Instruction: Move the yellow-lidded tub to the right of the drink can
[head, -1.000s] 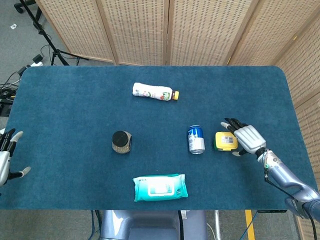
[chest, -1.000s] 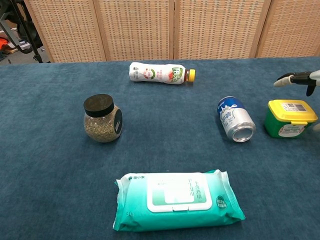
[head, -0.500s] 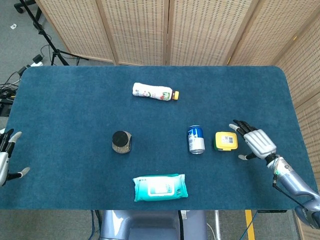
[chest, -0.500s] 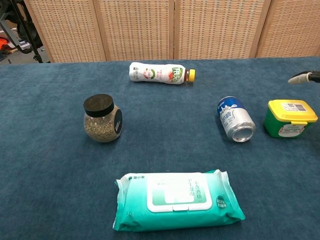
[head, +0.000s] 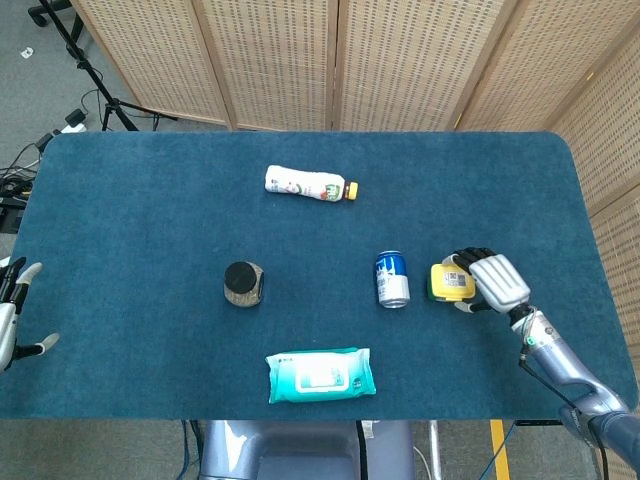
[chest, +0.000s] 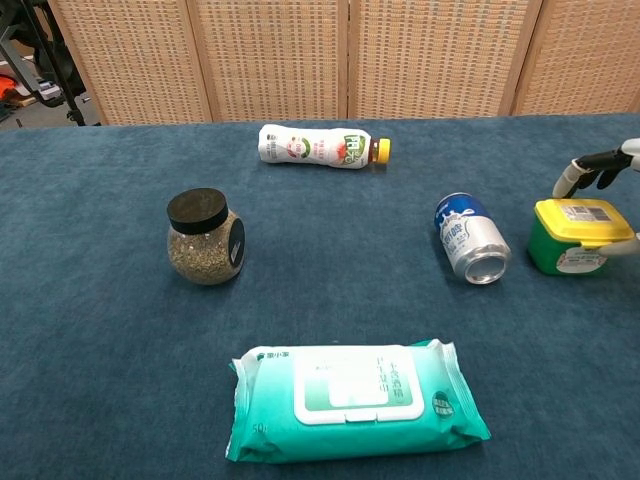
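Note:
The yellow-lidded tub (head: 449, 282) (chest: 580, 236) with a green body stands upright just right of the drink can (head: 392, 278) (chest: 470, 238), which lies on its side with its base toward me. My right hand (head: 492, 280) is against the tub's right side and grips it: its fingers (chest: 592, 169) curl over the far edge of the lid and the thumb sits at the near side. My left hand (head: 12, 315) hangs at the table's left edge, holding nothing, fingers apart.
A white bottle (head: 310, 185) lies on its side at the back. A black-lidded jar (head: 243, 284) stands left of centre. A teal wipes pack (head: 321, 375) lies near the front edge. The blue table (head: 150, 200) ends to the right of my right hand.
My right hand drew back to the right of the tub, then came in again and curled its fingers round it. The tub, the can and the left hand stayed put.

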